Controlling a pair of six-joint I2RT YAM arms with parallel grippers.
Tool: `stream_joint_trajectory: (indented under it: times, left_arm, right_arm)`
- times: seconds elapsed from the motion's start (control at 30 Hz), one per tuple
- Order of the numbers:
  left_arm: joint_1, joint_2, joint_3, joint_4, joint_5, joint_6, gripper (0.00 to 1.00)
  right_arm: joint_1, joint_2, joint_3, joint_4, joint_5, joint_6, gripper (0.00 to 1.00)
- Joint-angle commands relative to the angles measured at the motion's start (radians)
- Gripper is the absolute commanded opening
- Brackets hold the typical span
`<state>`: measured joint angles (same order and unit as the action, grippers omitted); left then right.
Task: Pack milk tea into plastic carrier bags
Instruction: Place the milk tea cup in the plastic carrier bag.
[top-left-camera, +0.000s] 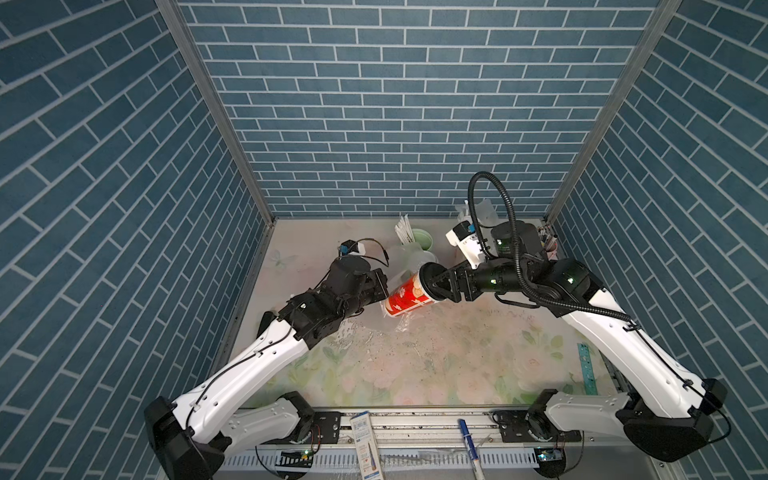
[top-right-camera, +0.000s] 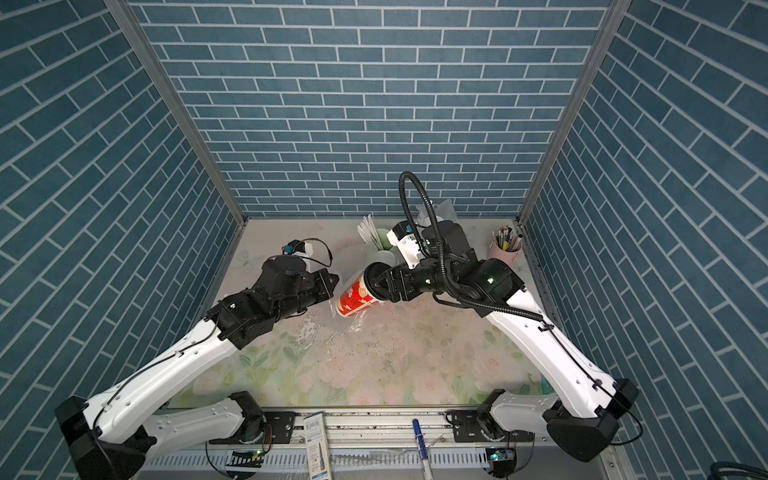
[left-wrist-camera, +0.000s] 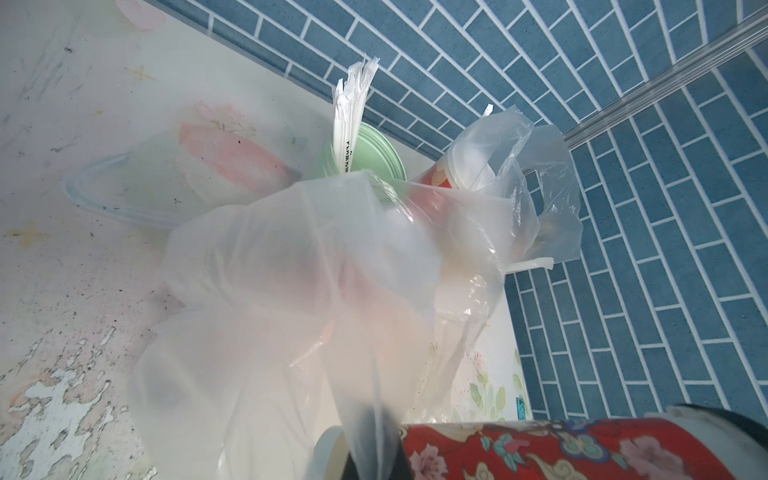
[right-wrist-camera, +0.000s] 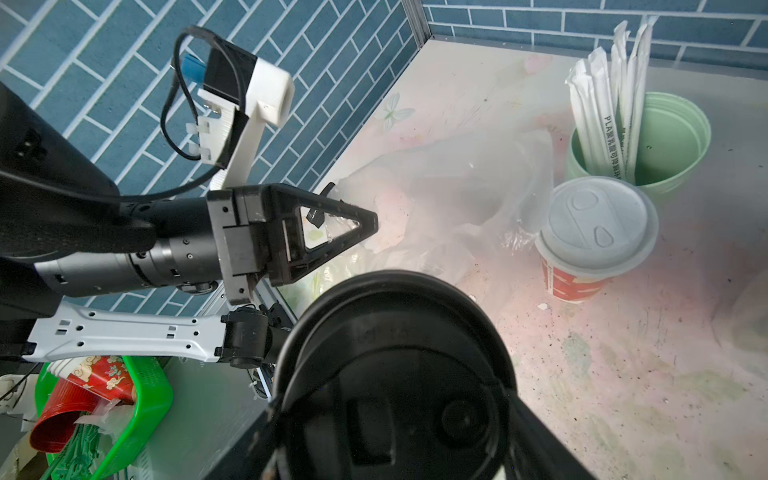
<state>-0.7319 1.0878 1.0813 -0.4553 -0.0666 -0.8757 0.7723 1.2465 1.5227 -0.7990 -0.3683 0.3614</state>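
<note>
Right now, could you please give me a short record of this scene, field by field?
left gripper: shut on bag film
right gripper: holds black-lidded cup by its lid end
black-lidded cup: red, tilted, off the table, base toward bag
white-lidded red cup: upright on table, beside straw cup
pen cup: back right corner
second bag: by back wall, contents unclear

Legible text | wrapped straws (right-wrist-camera: 607, 137) in mint-green cup (right-wrist-camera: 685, 124): black "PLA" plus Chinese characters along wrapper | carton (top-left-camera: 365, 444) on front rail (top-left-camera: 415, 420): print too small to read
</note>
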Motion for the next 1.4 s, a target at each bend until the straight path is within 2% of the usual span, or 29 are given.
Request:
stream_joint_trajectory:
  times: [0.0, 0.3, 0.53, 0.73, 1.13, 1.37]
  left_arm:
    - [-0.003, -0.004, -0.015, 0.021, -0.013, -0.009, 0.0]
    - [-0.003, -0.041, -0.037, 0.051, -0.028, -0.041, 0.0]
    - [-0.003, -0.084, -0.055, 0.063, -0.051, -0.067, 0.0]
    - [-0.003, -0.103, -0.08, 0.101, -0.049, -0.1, 0.0]
    - [-0.003, -0.127, -0.114, 0.137, -0.086, -0.126, 0.0]
    - [-0.004, -0.145, -0.118, 0.158, -0.094, -0.13, 0.0]
  right_arm:
    - [0.004, 0.001, -0.006, 0.059, -0.01, 0.028, 0.62]
    - [0.019, 0.058, -0.013, 0.095, 0.018, 0.037, 0.61]
    - [0.075, 0.122, 0.033, 0.051, 0.098, 0.007, 0.6]
    - [0.11, 0.153, 0.03, 0.081, 0.117, -0.002, 0.59]
    - [0.125, 0.172, -0.04, 0.227, 0.004, 0.042, 0.59]
    - [0.134, 0.219, -0.039, 0.193, 0.008, 0.038, 0.59]
